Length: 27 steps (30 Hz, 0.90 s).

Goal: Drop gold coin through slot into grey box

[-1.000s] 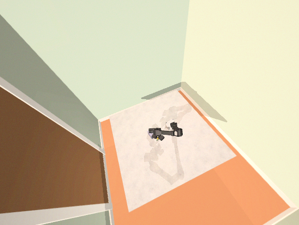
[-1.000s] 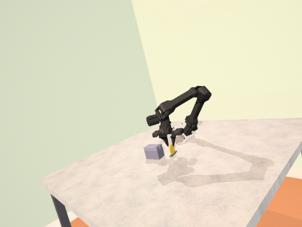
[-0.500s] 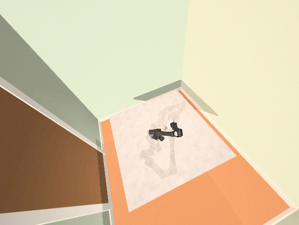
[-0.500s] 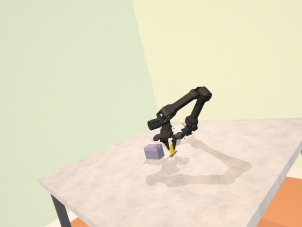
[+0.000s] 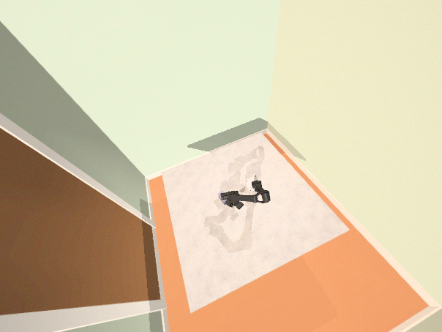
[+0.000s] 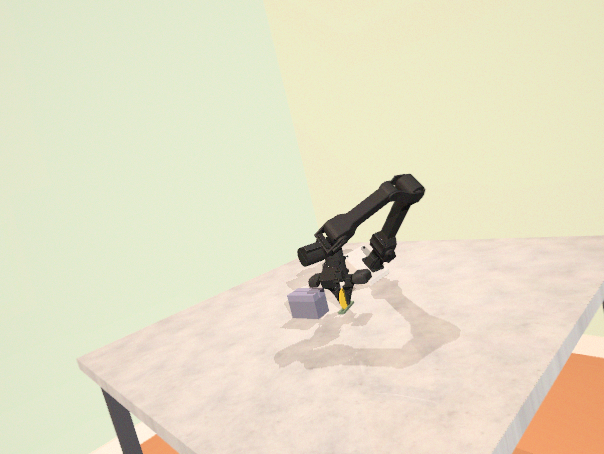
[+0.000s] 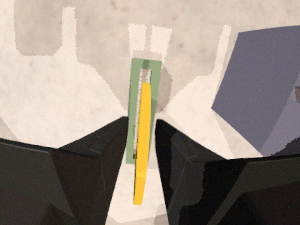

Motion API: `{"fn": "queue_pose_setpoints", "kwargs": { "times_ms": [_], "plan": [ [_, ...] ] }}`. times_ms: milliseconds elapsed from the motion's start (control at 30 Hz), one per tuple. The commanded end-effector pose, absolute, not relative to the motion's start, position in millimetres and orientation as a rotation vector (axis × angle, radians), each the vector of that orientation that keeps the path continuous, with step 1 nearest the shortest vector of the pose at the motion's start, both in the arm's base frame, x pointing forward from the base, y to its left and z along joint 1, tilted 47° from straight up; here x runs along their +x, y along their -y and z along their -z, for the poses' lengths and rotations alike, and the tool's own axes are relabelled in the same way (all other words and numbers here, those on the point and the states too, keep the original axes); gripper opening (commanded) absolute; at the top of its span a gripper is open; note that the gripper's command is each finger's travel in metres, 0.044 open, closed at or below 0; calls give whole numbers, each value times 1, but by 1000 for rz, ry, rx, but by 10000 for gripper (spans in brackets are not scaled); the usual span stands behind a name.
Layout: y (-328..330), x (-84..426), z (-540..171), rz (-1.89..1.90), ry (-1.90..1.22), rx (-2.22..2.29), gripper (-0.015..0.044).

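My gripper (image 6: 344, 299) (image 7: 141, 124) low over the green holder (image 6: 342, 312) (image 7: 135, 63), jaws partly open, not clenched, one each side of the gold coin (image 6: 343, 299) (image 7: 144, 134), coin on edge at the holder, grey box (image 6: 307, 304) (image 7: 252, 89) near, apart from coin, white tabletop (image 5: 285, 227) (image 6: 240, 400) beneath.

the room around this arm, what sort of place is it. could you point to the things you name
Probably a bare test room for robot work: one black arm (image 5: 250, 198) (image 6: 367, 205) on a pale stone-look table (image 5: 285, 238) (image 6: 210, 370), plain green and yellow walls, and a small grey-purple box (image 6: 306, 305) (image 7: 255, 84) beside a gold coin (image 6: 343, 299) (image 7: 144, 134) in a green holder (image 6: 342, 312) (image 7: 135, 74).
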<state>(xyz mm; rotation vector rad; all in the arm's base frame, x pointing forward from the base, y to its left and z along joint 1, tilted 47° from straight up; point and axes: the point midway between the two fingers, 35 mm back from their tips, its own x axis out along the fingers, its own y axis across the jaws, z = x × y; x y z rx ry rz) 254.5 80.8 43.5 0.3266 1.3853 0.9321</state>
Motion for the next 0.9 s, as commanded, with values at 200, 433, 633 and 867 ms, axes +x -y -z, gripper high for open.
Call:
{"fn": "queue_pose_setpoints", "kwargs": {
  "times_ms": [200,433,633,867],
  "plan": [
    [-82,254,-43,-932,-1387,334,0],
    [-77,256,-47,-930,-1387,332,0],
    [-66,259,-56,-927,-1388,330,0],
    [-54,262,-67,-925,-1389,328,0]
  ]
}}
